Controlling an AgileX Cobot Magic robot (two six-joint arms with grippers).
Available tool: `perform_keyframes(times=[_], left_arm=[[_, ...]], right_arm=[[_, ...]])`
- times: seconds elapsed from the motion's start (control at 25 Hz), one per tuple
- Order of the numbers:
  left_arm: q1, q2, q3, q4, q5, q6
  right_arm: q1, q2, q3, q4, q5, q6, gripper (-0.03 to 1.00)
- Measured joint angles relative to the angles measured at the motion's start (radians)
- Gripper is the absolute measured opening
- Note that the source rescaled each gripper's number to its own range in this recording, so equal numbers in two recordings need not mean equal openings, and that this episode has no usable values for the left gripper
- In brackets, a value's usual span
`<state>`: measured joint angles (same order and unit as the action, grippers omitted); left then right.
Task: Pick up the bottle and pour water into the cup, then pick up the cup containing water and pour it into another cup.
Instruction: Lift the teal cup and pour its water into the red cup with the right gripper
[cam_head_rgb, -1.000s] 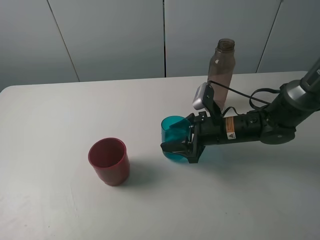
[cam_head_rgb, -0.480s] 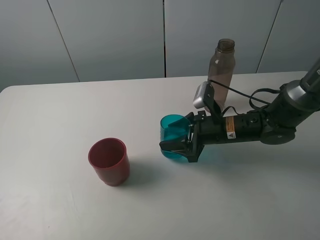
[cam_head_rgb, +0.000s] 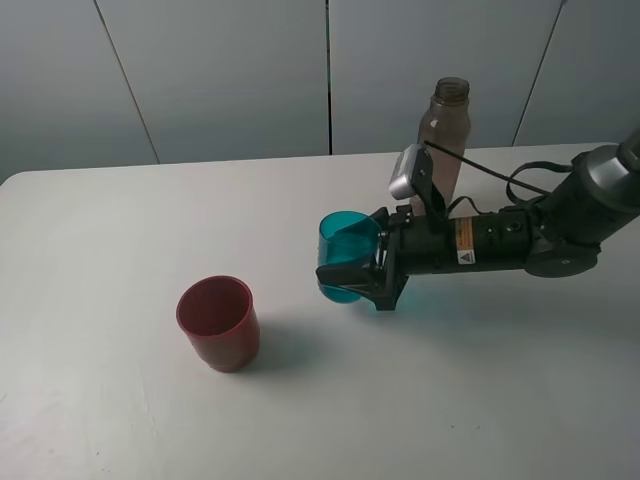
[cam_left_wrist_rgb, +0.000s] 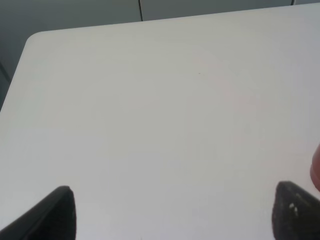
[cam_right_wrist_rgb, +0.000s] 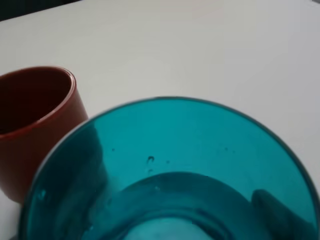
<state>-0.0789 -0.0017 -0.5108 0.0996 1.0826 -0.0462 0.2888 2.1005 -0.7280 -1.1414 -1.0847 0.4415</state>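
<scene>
My right gripper (cam_head_rgb: 358, 272) reaches in from the right and is shut on the teal cup (cam_head_rgb: 343, 258), holding it upright just above the table. Water lies in the bottom of the teal cup (cam_right_wrist_rgb: 170, 170) in the right wrist view. The dark red cup (cam_head_rgb: 218, 322) stands upright on the table to the left of it and nearer the front; the same red cup (cam_right_wrist_rgb: 35, 115) shows beyond the teal rim. Behind the right arm stands the tall smoky bottle (cam_head_rgb: 446, 135), uncapped and untouched. My left gripper (cam_left_wrist_rgb: 172, 215) is open over bare table, nothing between its fingertips (cam_left_wrist_rgb: 57, 212).
The white table (cam_head_rgb: 120, 220) runs back to a grey panelled wall. A black cable (cam_head_rgb: 520, 185) loops behind the right arm near the bottle. A sliver of the red cup (cam_left_wrist_rgb: 316, 170) shows at the edge of the left wrist view.
The right gripper has risen with the teal cup, lifting it off the table and shifting slightly left. The bottle and red cup have not moved.
</scene>
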Motion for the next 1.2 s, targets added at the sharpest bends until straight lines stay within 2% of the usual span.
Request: perform_keyframes(times=[0.32,0.68,0.92,1.08,1.2], left_arm=[[0.0,0.0,0.0,0.0,0.0,0.0],[0.0,0.0,0.0,0.0,0.0,0.0],[0.0,0.0,0.0,0.0,0.0,0.0],[0.0,0.0,0.0,0.0,0.0,0.0],[0.0,0.0,0.0,0.0,0.0,0.0]], right_arm=[[0.0,-0.075,0.0,-0.047,0.0,0.082,0.08],[0.009,-0.137,0.0,-0.052,0.003,0.148,0.08],[0.074,-0.138,0.0,-0.054,0.106,0.159,0.08],[0.108,-0.144,0.002,-0.052,0.135,0.164,0.08],[0.136,-0.165,0.002,-0.04,0.201,0.166,0.08]])
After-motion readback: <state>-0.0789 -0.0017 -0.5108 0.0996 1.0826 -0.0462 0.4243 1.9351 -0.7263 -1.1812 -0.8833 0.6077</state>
